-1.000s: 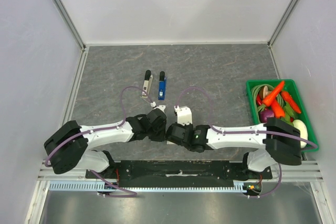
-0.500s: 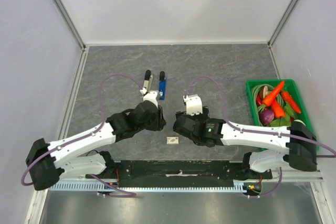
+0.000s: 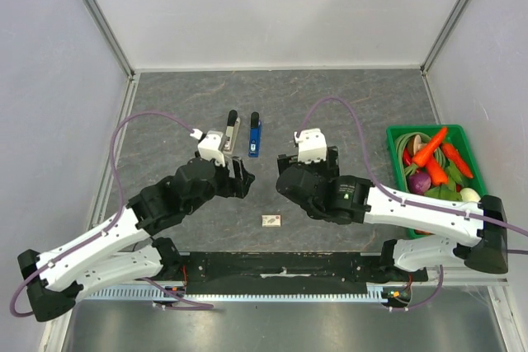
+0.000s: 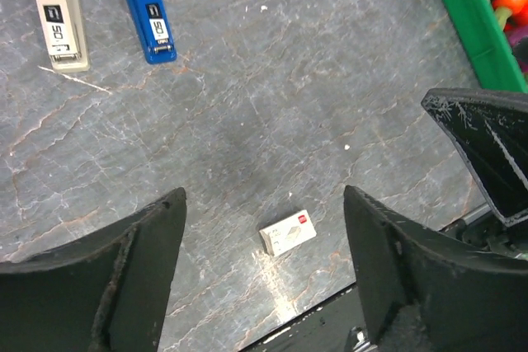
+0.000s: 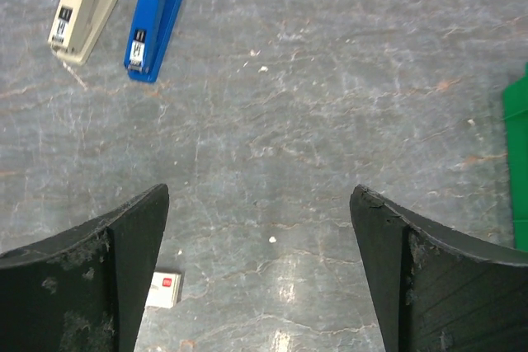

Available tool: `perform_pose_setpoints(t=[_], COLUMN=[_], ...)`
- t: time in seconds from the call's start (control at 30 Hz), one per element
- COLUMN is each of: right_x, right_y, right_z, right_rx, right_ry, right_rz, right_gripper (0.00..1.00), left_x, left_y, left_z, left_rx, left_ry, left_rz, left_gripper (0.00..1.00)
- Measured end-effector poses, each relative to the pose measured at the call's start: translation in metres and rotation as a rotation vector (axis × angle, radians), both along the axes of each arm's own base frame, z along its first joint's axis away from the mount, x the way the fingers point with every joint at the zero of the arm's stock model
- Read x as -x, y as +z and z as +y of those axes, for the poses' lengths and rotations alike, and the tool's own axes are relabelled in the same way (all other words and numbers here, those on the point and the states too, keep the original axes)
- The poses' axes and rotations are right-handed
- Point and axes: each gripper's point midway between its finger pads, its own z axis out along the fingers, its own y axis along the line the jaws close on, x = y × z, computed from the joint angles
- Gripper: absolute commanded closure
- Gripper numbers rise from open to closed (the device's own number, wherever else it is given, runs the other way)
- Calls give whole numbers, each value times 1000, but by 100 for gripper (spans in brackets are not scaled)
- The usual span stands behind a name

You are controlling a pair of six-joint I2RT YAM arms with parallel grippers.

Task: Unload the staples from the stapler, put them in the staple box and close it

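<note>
Two staplers lie on the grey table side by side, a blue one [image 3: 255, 134] [image 4: 144, 10] [image 5: 153, 26] and a beige-grey one [image 3: 233, 132] [image 4: 58, 14] [image 5: 87, 10], each with a black far end. A thin pale sliver lies by the beige stapler's near tip; I cannot tell if it is staples. My left gripper [image 3: 237, 177] [image 4: 264, 195] hangs open and empty nearer than the staplers. My right gripper [image 3: 286, 174] [image 5: 260, 191] is open and empty, to their right.
A small white box with a red mark [image 3: 271, 220] [image 4: 287, 232] [image 5: 165, 289] lies near the table's front edge, between the two arms. A green bin [image 3: 480, 177] [image 4: 462, 14] of toy vegetables stands at the right. Aluminium rails border the table.
Both arms have unfolded and reached forward toward the staplers. Both grippers have opened wide. The white box, hidden under the wrists before, now shows.
</note>
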Motion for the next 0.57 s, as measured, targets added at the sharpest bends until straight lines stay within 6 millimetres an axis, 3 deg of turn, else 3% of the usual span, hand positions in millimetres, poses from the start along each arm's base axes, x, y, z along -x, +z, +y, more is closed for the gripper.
perform_pose_setpoints(t=[0.4,0.57], right_x=[-9,-10], right_y=[44,58], right_z=[-27,-28], right_rx=[31,32], right_ry=[-90,-60], right_rz=[-122,-145], right_gripper=[2,2], left_x=[-2,0], left_y=[44,55], left_z=[18,22], left_rx=[19,27], left_ry=[12,8], left_rz=[-128,-161], left_gripper=[9,9])
